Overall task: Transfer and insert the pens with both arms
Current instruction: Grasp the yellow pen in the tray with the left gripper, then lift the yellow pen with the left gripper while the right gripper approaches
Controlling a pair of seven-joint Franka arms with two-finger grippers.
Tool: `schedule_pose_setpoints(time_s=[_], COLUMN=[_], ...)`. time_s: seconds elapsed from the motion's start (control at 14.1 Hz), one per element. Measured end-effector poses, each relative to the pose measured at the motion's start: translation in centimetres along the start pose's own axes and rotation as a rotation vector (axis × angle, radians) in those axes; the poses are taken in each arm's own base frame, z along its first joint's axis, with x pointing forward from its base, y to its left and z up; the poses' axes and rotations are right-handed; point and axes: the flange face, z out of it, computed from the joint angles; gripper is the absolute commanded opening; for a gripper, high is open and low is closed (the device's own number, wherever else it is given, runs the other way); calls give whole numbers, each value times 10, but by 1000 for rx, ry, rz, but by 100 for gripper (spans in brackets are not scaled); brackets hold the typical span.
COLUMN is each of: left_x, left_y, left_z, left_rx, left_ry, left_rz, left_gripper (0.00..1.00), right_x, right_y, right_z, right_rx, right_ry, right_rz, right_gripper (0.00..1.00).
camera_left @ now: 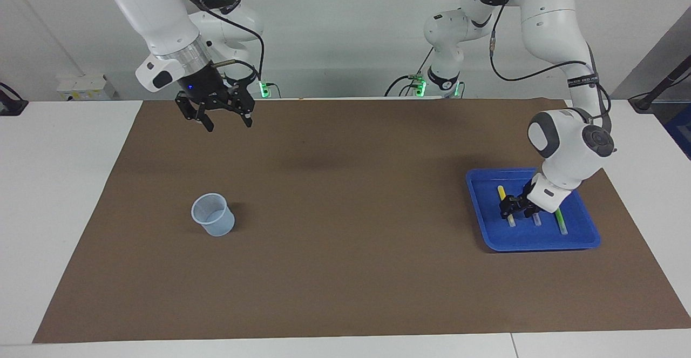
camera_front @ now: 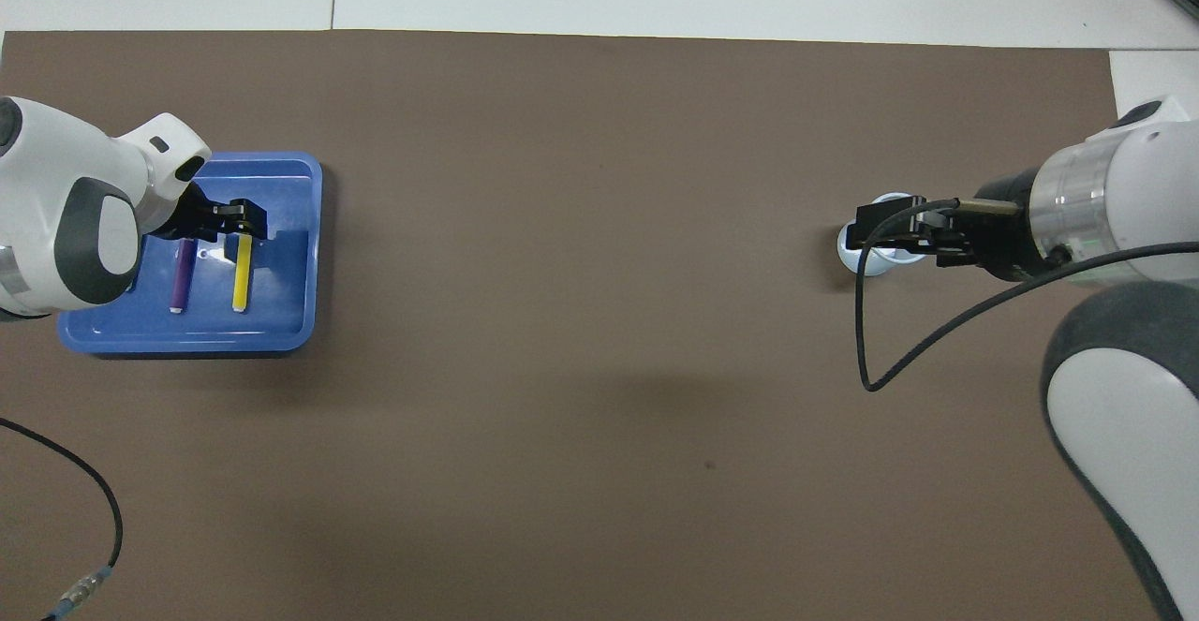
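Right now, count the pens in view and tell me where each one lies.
3, all in the blue tray. The yellow pen lies under the left gripper, the purple pen beside it, and the green pen nearest the left arm's end of the table.

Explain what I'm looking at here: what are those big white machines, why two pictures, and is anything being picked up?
These are two robot arms, each ending in a small black two-finger gripper. One picture is taken from across the table, facing them; the other looks down from above their own end, so sides appear swapped. On the brown mat sit a blue tray at the left arm's end and a clear plastic cup at the right arm's end. In the tray lie a yellow pen, a purple pen and a green pen. The left gripper is low over the yellow pen; whether it grips it cannot be told. The right gripper moves open through the air, holding nothing.
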Motion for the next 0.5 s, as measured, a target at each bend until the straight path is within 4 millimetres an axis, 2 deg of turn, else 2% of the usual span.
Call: schedule_pose_setpoints(time_s=[0.07, 0.21, 0.43, 0.5], left_x=[-2, -3, -5, -5], left_y=[0, 0, 0, 0], left_z=[2, 5, 6, 6], left_rx=[0, 0, 0, 0], left_ry=[-5, -11, -14, -14], left_rz=[0, 0, 0, 0], left_gripper=[68, 53, 17, 2], right_x=[-1, -3, -1, -1], right_y=[-8, -17, -19, -19], right_z=[2, 6, 6, 7], right_rx=[29, 89, 136, 138], right_ry=[5, 2, 10, 10], right_rz=[30, 98, 164, 168], right_gripper=[100, 100, 100, 100])
